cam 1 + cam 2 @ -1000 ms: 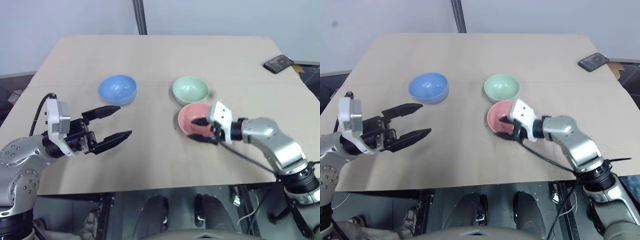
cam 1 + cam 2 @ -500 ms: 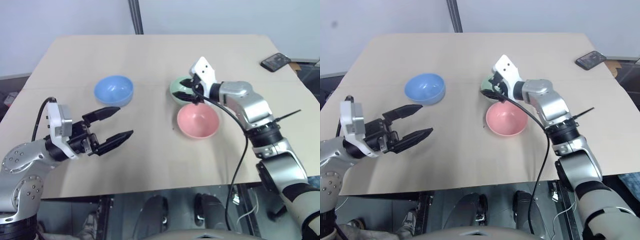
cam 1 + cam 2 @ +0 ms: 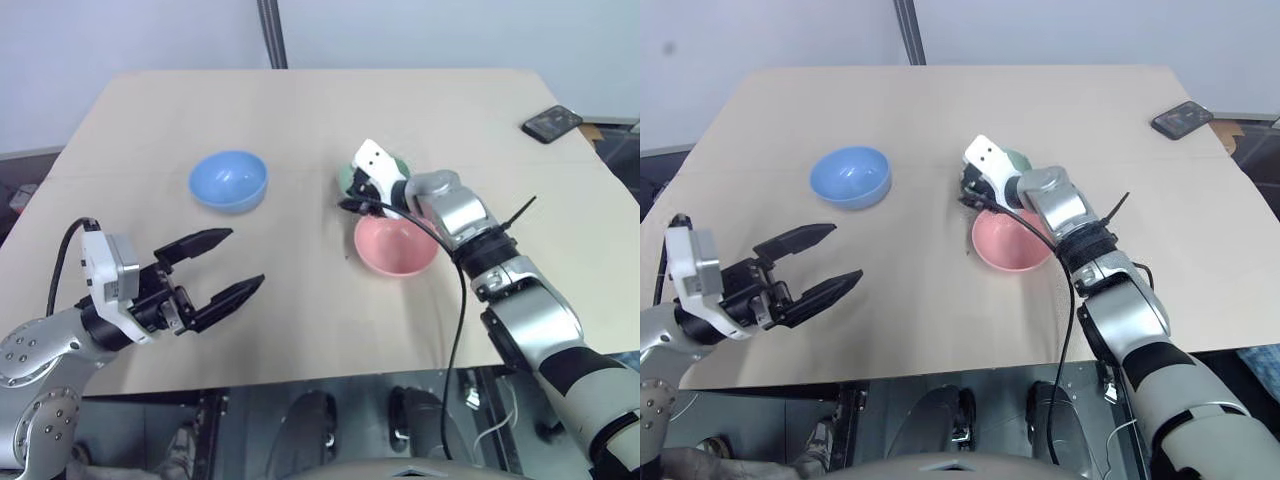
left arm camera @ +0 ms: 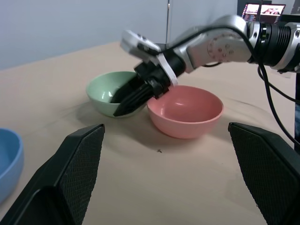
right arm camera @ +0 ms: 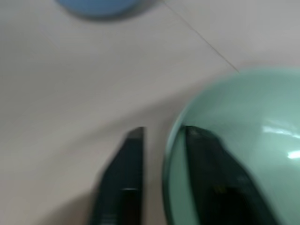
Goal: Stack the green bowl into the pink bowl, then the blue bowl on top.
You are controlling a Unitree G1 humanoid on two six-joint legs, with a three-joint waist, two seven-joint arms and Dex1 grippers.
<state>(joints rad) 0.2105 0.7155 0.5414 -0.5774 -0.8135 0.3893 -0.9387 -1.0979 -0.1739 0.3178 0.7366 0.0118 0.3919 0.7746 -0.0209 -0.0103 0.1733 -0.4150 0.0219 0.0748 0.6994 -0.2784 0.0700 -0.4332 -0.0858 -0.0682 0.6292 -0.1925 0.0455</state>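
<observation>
Right gripper [image 5: 161,180] is closing on the rim of the small mint-green smooth bowl [image 4: 110,91] – one finger inside, one outside. It stands touching the salmon-pink round bowl [image 3: 397,248]. It looks light, stiff and slippery, so the rim is the best hold. Left gripper [image 3: 225,267] hangs wide open and empty, near the sky-blue round bowl [image 3: 228,180].

Green bowl [image 3: 385,170] behind pink bowl [image 3: 396,247] — blue bowl [image 3: 228,180] left.

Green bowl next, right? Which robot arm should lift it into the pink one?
The right arm. Its fingers already straddle the green bowl rim, one inside and one outside, with the pink bowl right beside it. The left gripper hangs open, away from both bowls.
</observation>
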